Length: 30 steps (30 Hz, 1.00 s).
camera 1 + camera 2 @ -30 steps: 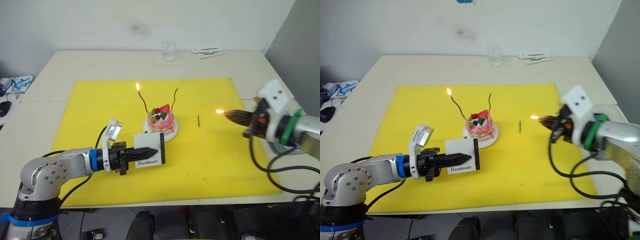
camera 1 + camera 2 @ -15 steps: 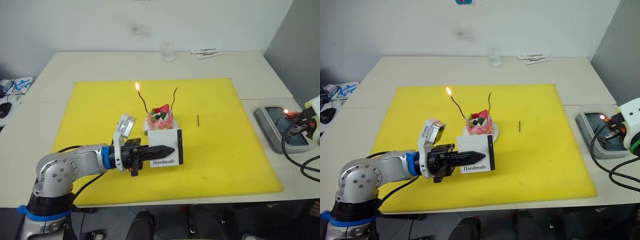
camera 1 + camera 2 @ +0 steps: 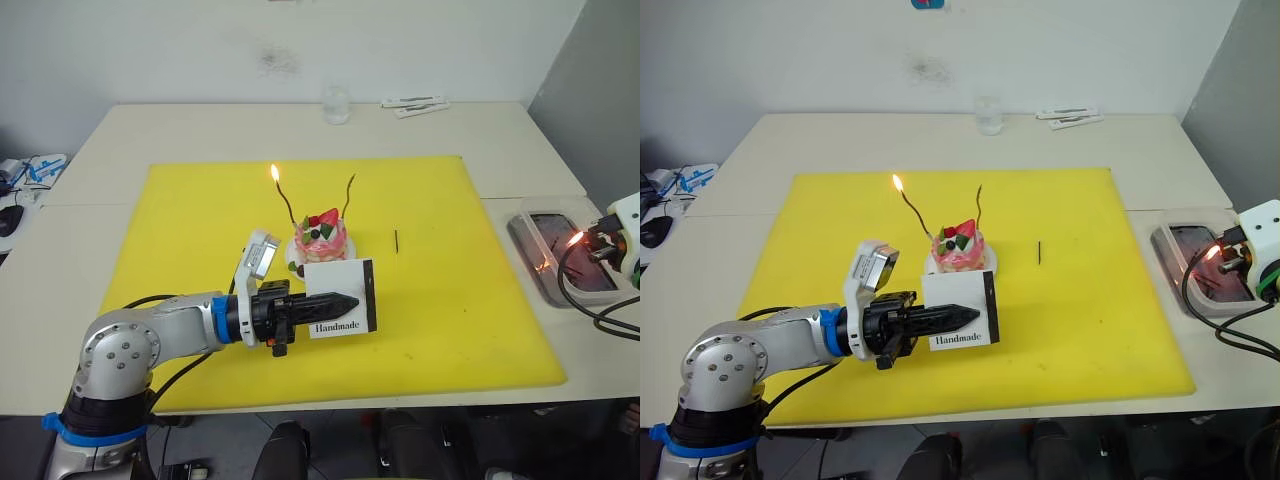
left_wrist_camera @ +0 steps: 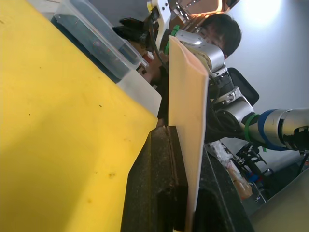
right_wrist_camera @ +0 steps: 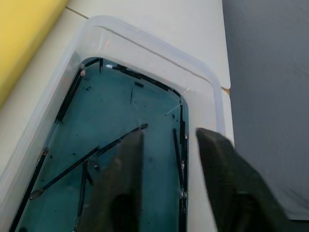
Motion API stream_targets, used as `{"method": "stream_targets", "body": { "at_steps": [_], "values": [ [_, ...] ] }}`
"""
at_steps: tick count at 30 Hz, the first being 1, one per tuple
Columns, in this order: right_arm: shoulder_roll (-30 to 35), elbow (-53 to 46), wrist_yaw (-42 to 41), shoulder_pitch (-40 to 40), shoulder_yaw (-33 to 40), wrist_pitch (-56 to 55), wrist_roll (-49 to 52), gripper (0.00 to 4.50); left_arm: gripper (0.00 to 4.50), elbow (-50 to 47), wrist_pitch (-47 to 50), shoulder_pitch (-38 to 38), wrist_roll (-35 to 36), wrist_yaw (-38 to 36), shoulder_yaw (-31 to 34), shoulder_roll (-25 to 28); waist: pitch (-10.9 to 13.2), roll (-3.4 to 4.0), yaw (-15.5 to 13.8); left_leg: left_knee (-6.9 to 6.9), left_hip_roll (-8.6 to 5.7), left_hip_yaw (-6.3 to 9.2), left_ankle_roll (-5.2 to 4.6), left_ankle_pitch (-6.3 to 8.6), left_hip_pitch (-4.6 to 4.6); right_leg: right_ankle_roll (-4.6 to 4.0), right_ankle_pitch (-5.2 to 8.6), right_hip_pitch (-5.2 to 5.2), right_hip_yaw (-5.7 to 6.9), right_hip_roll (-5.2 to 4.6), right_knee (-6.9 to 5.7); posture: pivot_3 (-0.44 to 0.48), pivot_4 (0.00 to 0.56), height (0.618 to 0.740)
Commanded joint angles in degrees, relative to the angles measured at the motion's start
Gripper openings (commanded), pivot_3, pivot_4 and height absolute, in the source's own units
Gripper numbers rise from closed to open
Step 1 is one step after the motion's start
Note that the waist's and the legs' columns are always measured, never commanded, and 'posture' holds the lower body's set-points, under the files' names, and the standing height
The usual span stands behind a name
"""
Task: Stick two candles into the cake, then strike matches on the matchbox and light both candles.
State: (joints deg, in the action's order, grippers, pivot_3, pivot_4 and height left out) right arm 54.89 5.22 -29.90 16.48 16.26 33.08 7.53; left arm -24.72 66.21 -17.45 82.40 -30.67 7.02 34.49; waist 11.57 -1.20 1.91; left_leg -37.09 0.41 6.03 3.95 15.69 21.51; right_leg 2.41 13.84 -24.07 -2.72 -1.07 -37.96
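Covering most of the pale surface (image 3: 150, 125) is a yellow mat (image 3: 440, 310), and the cake (image 3: 321, 238) sits on its small white plate near the mat's middle. To the robot's right, off the mat, a clear tray (image 3: 556, 262) of dark water holds a scatter of spent black sticks, as the right wrist view shows. The left gripper (image 3: 340, 302) is clamped on the matchbox (image 3: 342, 297), holding it upright just in front of the cake with "Handmade" facing the camera. The right gripper (image 5: 166, 145) hangs over the tray with its fingers parted and nothing between them; an orange glow (image 3: 574, 239) shows at the tray beside it, likely a match still burning there.

Both candles stand in the cake. The left candle (image 3: 284, 200) carries a flame at its tip; the right candle (image 3: 349, 195) is unlit. One unused match (image 3: 396, 240) lies on the mat, apart from the cake on its right.

By my reading, the sticking step is finished and lighting is half done: the remaining match has to be picked up, struck on the box, and brought to the right candle.
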Motion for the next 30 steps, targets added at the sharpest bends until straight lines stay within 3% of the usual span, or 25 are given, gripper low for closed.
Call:
{"method": "stream_targets", "body": {
  "at_steps": [1,5,16,20,24,30],
  "values": [
    [0.72,-2.08,0.04,-0.2,2.53,0.25,0.06,3.08,0.0,-1.74,-1.06,0.37,1.56,-0.23,0.35,0.69,0.0,0.0,0.0,0.0,0.0,0.0,0.0,0.0,0.0,0.0,0.0,0.0,0.0,0.0,0.0,0.0,0.15,0.74],
    [1.49,-4.56,-0.22,-0.7,4.29,-0.19,0.41,4.48,0.0,-1.39,-1.36,0.34,1.18,-0.58,0.1,1.06,0.0,0.01,0.0,0.0,0.0,0.0,0.0,0.0,-0.01,0.01,0.01,0.0,0.0,0.0,-0.01,0.0,0.15,0.74],
    [0.74,-29.81,-9.45,-0.24,8.97,8.71,15.63,4.48,0.0,-0.6,-2.09,5.29,-3.28,-4.53,3.05,7.95,-0.03,0.05,-0.03,0.01,0.05,0.06,0.0,0.0,-0.06,0.08,0.05,0.03,0.05,0.06,-0.02,0.0,0.15,0.74],
    [-5.02,-37.84,-4.28,0.93,5.19,14.61,19.69,4.48,0.0,0.31,-2.37,7.74,-5.16,-6.66,5.04,10.92,-0.03,0.04,-0.07,0.0,0.05,0.06,-0.01,0.0,-0.05,0.09,0.05,0.04,0.05,0.05,-0.01,0.0,0.15,0.74],
    [-14.9,-43.54,4.05,1.09,-2.71,18.72,19.57,4.48,0.0,1.86,-2.88,9.9,-7.64,-9.12,6.79,13.61,-0.03,0.05,-0.02,0.04,0.08,0.09,-0.01,0.0,-0.06,0.07,0.04,0.01,0.09,0.07,-0.02,0.0,0.15,0.74],
    [-27.71,-40.55,16.27,1.37,-13.46,14.79,10.69,4.48,0.0,2.91,-3.27,10.63,-10.33,-11.5,7.27,14.65,-0.03,0.04,-0.05,0.04,0.06,0.08,0.0,0.0,-0.01,0.05,0.04,-0.03,0.09,0.05,-0.01,0.0,0.15,0.74]
  ]
}}
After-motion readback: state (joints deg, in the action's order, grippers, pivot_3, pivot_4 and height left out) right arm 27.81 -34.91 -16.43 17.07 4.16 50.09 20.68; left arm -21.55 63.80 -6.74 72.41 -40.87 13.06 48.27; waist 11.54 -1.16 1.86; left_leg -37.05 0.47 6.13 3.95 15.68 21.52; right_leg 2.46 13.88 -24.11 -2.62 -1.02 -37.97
